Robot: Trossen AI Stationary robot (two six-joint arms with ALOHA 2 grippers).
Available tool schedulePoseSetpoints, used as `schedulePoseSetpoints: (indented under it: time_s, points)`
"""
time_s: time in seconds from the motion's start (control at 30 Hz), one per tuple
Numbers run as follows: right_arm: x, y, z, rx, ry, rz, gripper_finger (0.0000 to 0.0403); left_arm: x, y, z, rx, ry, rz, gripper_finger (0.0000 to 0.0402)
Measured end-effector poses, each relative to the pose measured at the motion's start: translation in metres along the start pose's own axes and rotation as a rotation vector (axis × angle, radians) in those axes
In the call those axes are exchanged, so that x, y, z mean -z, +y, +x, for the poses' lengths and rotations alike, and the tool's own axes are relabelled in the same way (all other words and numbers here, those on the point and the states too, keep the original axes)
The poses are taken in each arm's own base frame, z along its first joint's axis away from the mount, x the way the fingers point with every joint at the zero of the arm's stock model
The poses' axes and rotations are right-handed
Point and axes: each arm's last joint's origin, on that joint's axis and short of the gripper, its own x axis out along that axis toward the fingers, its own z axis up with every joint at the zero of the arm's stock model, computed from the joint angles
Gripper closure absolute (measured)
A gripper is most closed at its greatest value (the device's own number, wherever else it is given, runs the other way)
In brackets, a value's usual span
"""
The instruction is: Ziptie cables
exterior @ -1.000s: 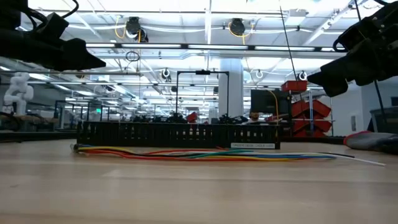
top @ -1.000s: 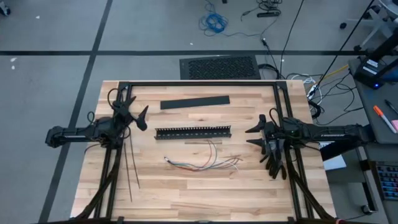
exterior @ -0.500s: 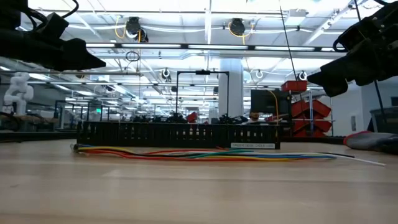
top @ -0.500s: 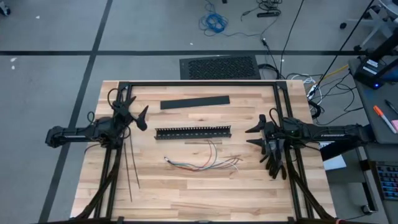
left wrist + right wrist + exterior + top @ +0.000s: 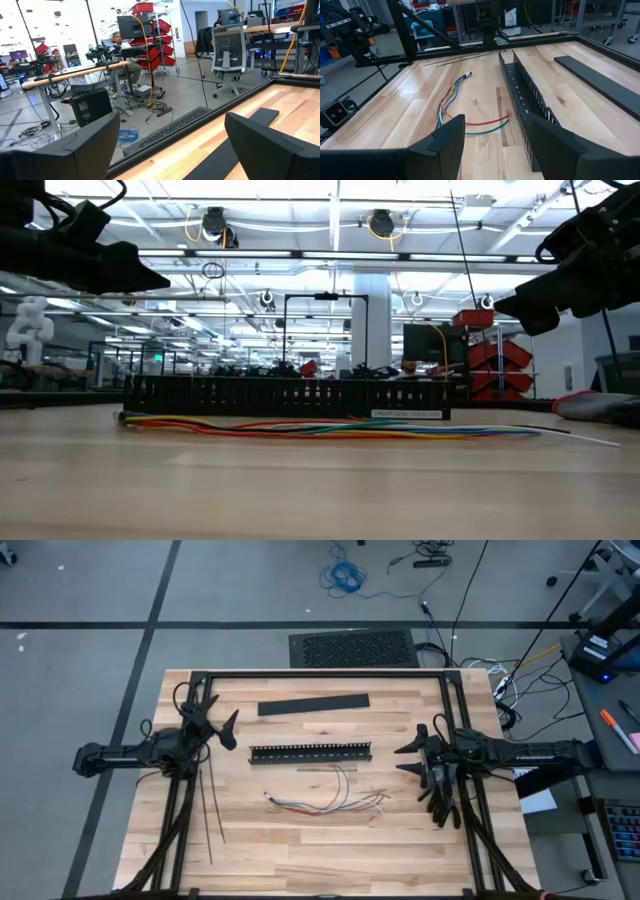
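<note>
Here, from above, the wooden desk [image 5: 300,840] carries the cables [image 5: 325,801] a little below its middle, a loose splay of thin wires lying flat. Just above them lies a long black slotted duct [image 5: 310,752], and farther up a flat black bar [image 5: 313,705]. The zipties [image 5: 208,810] lie as thin dark strips near the desk's left side, well apart from the cables. The left tool [image 5: 225,727] hangs over the left part of the desk, above the zipties' upper ends, its fingers spread wide and holding nothing. The right tool [image 5: 408,760] hangs at the right side, to the right of the duct's end, fingers apart and empty.

At desk height, the cables [image 5: 330,427] show as a low coloured line in front of the slotted duct [image 5: 285,397]. Both tools hang clear above the desk at the upper corners.

In the left wrist view, the left tool's two dark fingers [image 5: 85,145] stand wide apart with nothing between them; the black bar [image 5: 235,145] runs along the desk beyond.

In the right wrist view, the right tool's fingers [image 5: 450,137] are parted and empty. Beyond them the cables [image 5: 451,97] lie beside the duct [image 5: 522,90], and the zipties [image 5: 465,57] rest at the desk's far end.
</note>
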Motion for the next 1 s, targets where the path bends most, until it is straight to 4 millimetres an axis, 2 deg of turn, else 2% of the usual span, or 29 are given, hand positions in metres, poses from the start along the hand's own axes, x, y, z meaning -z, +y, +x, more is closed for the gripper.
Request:
schedulePoseSetpoints:
  time_s: [0.43,0.6,0.83,1.0]
  points:
    - [-0.001,0.000,0.000,0.005,-0.007,-0.002,0.0197,0.000,0.000,0.000,0.000,0.000,0.000,0.0043]
    - [-0.010,-0.003,-0.001,0.128,-0.119,-0.003,0.0197,0.000,0.000,0.000,0.000,0.000,0.000,0.0043]
    - [-0.015,-0.002,-0.001,0.109,-0.169,0.050,0.0197,0.000,0.000,0.000,0.000,0.000,0.000,0.0043]
    - [-0.025,-0.001,-0.003,0.102,-0.271,0.044,0.0197,0.000,0.000,0.000,0.000,0.000,-0.001,0.0043]
